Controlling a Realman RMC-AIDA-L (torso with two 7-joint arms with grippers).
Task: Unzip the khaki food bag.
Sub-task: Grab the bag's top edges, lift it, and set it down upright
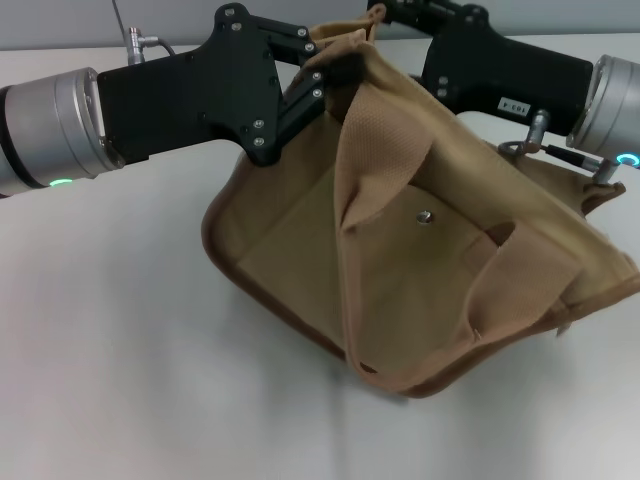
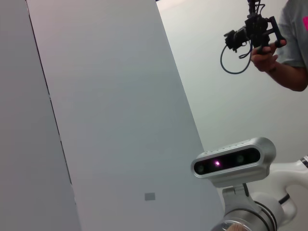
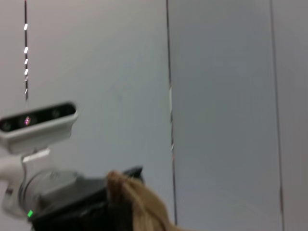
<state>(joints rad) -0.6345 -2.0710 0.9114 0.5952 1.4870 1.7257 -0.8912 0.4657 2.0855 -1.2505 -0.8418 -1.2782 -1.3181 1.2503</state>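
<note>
Left pincer (image 1: 335,75) on khaki food bag (image 1: 420,270)

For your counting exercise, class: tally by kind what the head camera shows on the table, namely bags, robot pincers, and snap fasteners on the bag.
Khaki food bag: 1
Robot pincers: 2, the left pincer and the right pincer, both at the bag's top edge
Silver snap: 1
Total: 4

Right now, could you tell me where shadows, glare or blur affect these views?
Head view: soft shadow beneath the khaki food bag, no glare. Left wrist view: sharp, evenly lit wall. Right wrist view: the bag's nearby fabric is out of focus.
</note>
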